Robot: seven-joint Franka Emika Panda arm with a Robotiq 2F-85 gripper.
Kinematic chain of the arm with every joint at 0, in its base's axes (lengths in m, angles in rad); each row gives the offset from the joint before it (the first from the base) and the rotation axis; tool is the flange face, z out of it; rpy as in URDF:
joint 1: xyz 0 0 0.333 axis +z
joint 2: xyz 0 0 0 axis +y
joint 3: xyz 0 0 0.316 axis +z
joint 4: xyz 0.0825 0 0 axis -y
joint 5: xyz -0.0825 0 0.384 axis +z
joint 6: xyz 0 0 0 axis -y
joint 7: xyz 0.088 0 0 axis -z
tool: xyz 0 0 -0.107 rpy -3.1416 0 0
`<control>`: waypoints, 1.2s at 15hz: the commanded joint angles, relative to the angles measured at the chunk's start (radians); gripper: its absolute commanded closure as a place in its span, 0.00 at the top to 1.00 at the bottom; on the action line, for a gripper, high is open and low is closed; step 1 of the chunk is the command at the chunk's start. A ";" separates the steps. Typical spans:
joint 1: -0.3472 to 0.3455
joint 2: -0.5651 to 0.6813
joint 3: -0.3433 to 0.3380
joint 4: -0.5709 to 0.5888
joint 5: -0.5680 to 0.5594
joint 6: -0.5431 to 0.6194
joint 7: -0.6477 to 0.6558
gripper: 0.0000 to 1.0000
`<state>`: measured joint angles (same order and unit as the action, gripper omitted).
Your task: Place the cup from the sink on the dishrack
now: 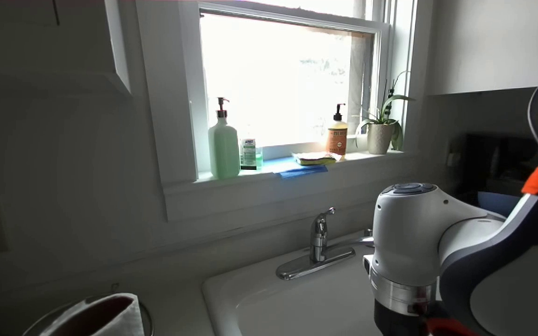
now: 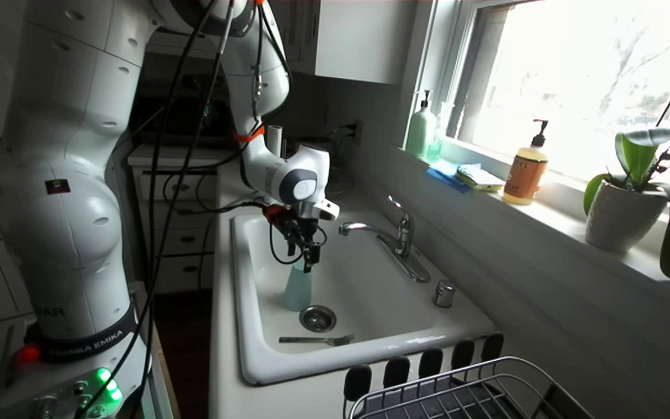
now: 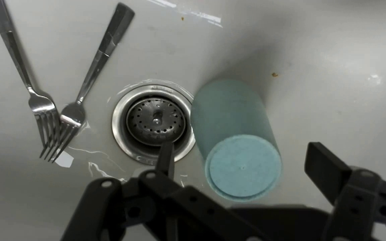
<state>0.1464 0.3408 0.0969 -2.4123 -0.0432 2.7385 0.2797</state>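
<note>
1. Cup (image 3: pixel 236 137): plain pale blue-green tumbler, standing inverted in the sink (image 2: pixel 370 297); centre of the wrist view, just beside the drain strainer (image 3: pixel 156 122). The wrist view displays its closed base, an exterior view its tapered side.
2. Robotiq gripper (image 3: pixel 241 155): fingers wide apart, one to either side of the cup, low in the wrist view, with gaps visible between finger and cup.
3. Forks (image 3: pixel 72 115): left in the wrist view, resolved as two with tines crossing; lower centre in an exterior view, where their number is hard to read.
4. Dishrack (image 2: pixel 463 401): wire, with black-tipped uprights; in an exterior view only, lower right.
5. Faucet (image 1: pixel 318 242): chrome, in both exterior views; in an exterior view its spout meets the outline of the arm (image 1: pixel 407 233).
</note>
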 commanded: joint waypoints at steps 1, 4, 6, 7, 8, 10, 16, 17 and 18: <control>0.023 0.068 -0.016 0.032 0.010 0.093 -0.024 1.00; 0.034 0.102 -0.024 0.051 0.007 0.121 -0.036 1.00; 0.043 0.120 -0.033 0.067 0.002 0.115 -0.037 0.74; 0.046 0.125 -0.037 0.073 0.001 0.112 -0.039 0.68; 0.046 0.129 -0.036 0.079 0.003 0.107 -0.043 0.59; 0.060 0.125 -0.049 0.084 -0.004 0.091 -0.038 0.45; 0.083 0.037 -0.079 0.055 -0.005 0.024 -0.016 0.42; 0.079 0.020 -0.075 0.053 0.000 0.001 -0.016 0.42; 0.070 0.005 -0.066 0.052 0.009 -0.026 -0.020 0.42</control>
<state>0.2065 0.4200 0.0372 -2.3414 -0.0425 2.7914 0.2494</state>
